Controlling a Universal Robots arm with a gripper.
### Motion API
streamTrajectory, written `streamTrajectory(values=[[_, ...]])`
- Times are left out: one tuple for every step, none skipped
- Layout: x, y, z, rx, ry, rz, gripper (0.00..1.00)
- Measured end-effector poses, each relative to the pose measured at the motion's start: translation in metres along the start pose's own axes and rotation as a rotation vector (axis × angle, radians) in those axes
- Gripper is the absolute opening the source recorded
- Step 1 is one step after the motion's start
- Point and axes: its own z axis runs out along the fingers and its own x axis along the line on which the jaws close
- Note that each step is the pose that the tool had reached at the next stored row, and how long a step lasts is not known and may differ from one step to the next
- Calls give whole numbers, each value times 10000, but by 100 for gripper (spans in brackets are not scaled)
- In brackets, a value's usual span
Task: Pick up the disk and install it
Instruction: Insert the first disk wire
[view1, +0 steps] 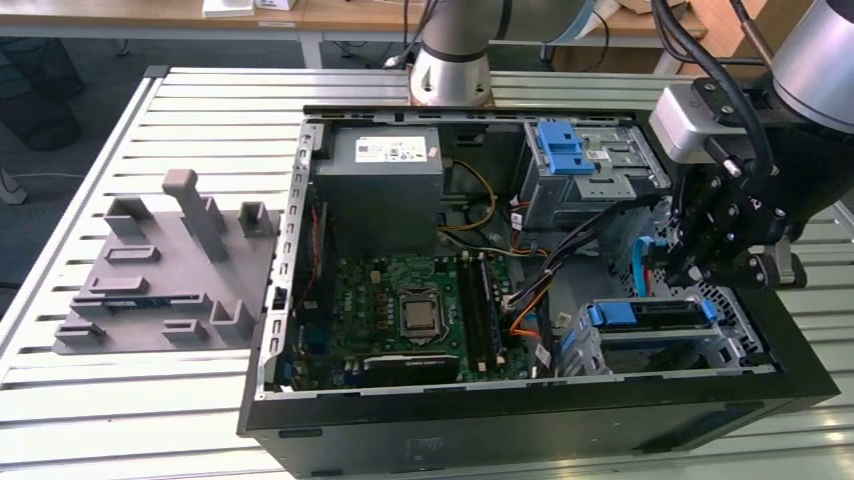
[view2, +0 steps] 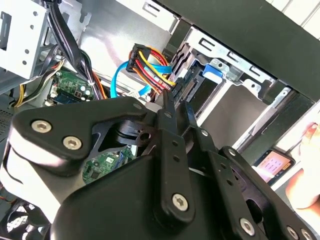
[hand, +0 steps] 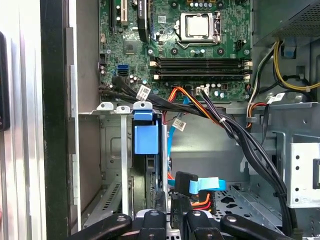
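I've got the gripper (view1: 721, 262) hanging over the PC case (view1: 534, 415), fingers nearly shut w/ nothing clearly held, and the disk (view1: 647, 318) sits slotted in its bay right below, long axis running across the exterior view.

A green motherboard (view1: 414, 310) is being shown inside the black computer case (view1: 534, 420), with a grey power supply box (view1: 387, 165) wearing a white label. Blue plastic is being seen on the drive cage (view1: 587, 160) handle and on the disk (hand: 146, 140) carrier. Cables are being displayed in orange, yellow, red and black, plus a light blue data cable (view2: 120, 75). The gripper (view2: 175, 107) is being rendered in plain black, the table (view1: 187, 400) in pale silver slats, the fixture block (view1: 167, 270) in flat grey.
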Motion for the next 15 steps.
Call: streamTrajectory(values=[[-2,0,-4,0,1,0,24],[-2,0,-10,0,2,0,24],[-3,0,-19,0,1,0,24],[-3,0,-33,0,2,0,24],[-4,-1,-43,0,1,0,24],[-7,-1,-44,0,0,0,24],[-10,-1,-44,0,-1,0,24],[-14,0,-45,0,1,0,24],[-19,0,-44,0,2,0,25],[-27,0,-42,0,1,-1,25],[-35,0,-38,0,1,0,31],[-42,1,-34,0,2,0,31],[-44,1,-26,0,0,0,31],[-45,1,-18,0,0,0,31],[-45,1,-9,2,0,1,31]])
